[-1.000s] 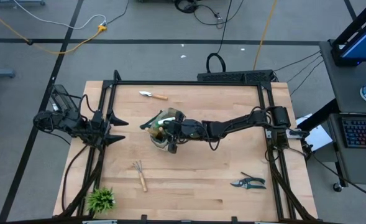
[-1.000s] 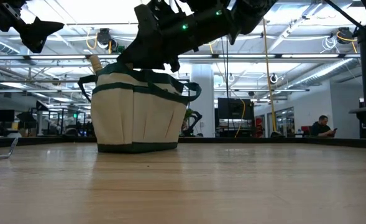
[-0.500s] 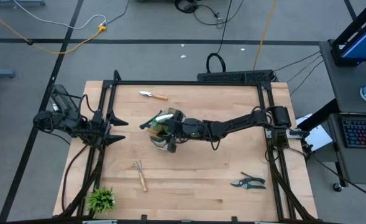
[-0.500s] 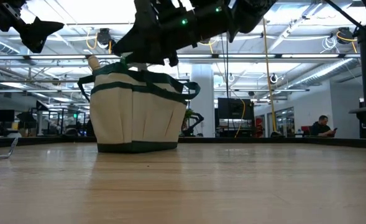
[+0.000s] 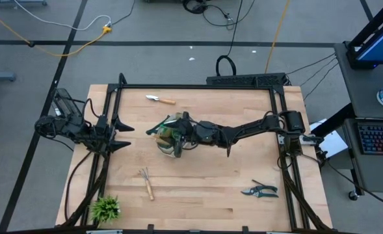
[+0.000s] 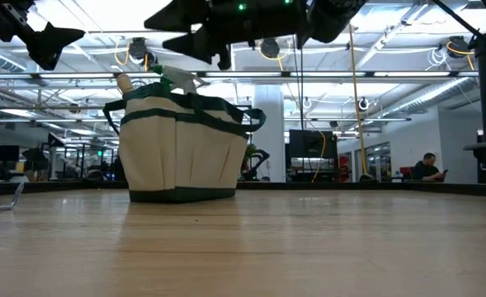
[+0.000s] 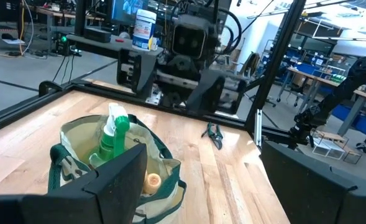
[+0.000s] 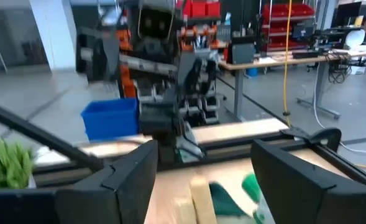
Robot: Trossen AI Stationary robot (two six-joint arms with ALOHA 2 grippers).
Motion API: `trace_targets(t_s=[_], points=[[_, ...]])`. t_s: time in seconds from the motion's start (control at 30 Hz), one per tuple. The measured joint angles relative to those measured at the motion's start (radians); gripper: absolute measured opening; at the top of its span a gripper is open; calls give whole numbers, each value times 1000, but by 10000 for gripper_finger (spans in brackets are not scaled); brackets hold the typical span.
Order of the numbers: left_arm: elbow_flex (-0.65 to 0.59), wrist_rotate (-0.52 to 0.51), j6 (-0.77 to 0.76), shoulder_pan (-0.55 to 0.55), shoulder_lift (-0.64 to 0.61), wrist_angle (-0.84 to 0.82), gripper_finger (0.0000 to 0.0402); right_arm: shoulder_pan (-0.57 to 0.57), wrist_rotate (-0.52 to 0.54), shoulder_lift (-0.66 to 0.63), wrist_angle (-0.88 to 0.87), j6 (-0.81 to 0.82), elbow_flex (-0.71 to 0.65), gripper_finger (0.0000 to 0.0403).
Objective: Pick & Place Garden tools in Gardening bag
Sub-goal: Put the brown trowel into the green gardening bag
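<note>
The beige gardening bag [image 5: 167, 140] with green trim stands on its base at the table's middle; it also shows in the low view [image 6: 181, 144]. A green spray bottle [image 7: 114, 134] stands upright in it, beside a wooden handle [image 7: 151, 182]. My right gripper [image 6: 164, 29] hovers open just above the bag's mouth, fingers about level, holding nothing; it shows from above too [image 5: 164, 123]. My left gripper [image 5: 125, 136] waits open at the table's left edge. A trowel [image 5: 160, 99], a pronged rake [image 5: 147, 182] and dark pruning shears [image 5: 259, 190] lie flat on the table.
A small leafy plant [image 5: 105, 208] stands at the near left corner. A dark frame [image 5: 198, 86] runs along the table's far edge and both sides. Bare wood lies between the bag and the shears. A person [image 6: 428, 167] sits far off in the room.
My right gripper has risen from the bag's mouth to clear above it and tipped from slanting down to about level. The spray bottle has stayed upright in the bag. The bag has not moved.
</note>
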Motion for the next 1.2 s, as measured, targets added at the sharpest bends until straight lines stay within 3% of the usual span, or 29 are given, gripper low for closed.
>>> trace_targets(t_s=[0.3,0.93,1.2], points=[[0,-1,-41,0,0,8,324,0,-3,0,122,98,0,209],[0,-3,-82,0,0,8,324,45,-3,0,221,129,0,10],[0,-35,-202,0,0,8,324,46,-4,0,275,140,0,4]])
